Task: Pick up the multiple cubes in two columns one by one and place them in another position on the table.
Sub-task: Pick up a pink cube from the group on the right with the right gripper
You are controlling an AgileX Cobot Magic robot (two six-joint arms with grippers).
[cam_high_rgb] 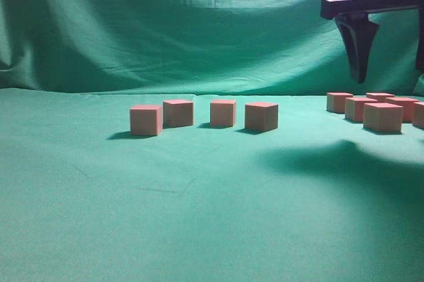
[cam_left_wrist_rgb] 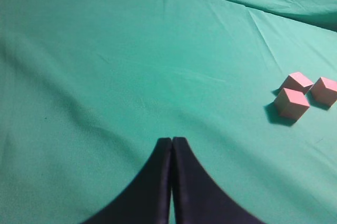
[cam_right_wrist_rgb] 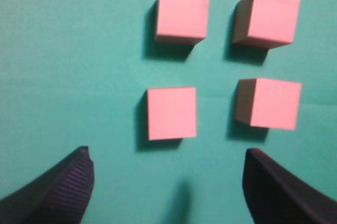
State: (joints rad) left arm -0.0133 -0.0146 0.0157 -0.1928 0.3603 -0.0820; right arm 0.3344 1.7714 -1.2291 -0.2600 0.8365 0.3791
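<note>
Cubes [cam_right_wrist_rgb: 172, 113] apart, clear of hand [cam_right_wrist_rgb: 168, 187]

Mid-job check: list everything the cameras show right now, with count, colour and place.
row of cubes: four, pink tops, tan sides, mid-table.
cluster of cubes: at least five visible, same colours, far right under the right gripper; edge crops more.
table: one, teal-green cloth.
backdrop curtain: one, green, behind.
left gripper: black, shut, over bare cloth.
right gripper: black, open, empty, above four cubes.

4 cubes [cam_high_rgb: 203, 115] in a row mid-table [cam_high_rgb: 199, 216]; a cluster [cam_high_rgb: 379, 108] lies right
</note>
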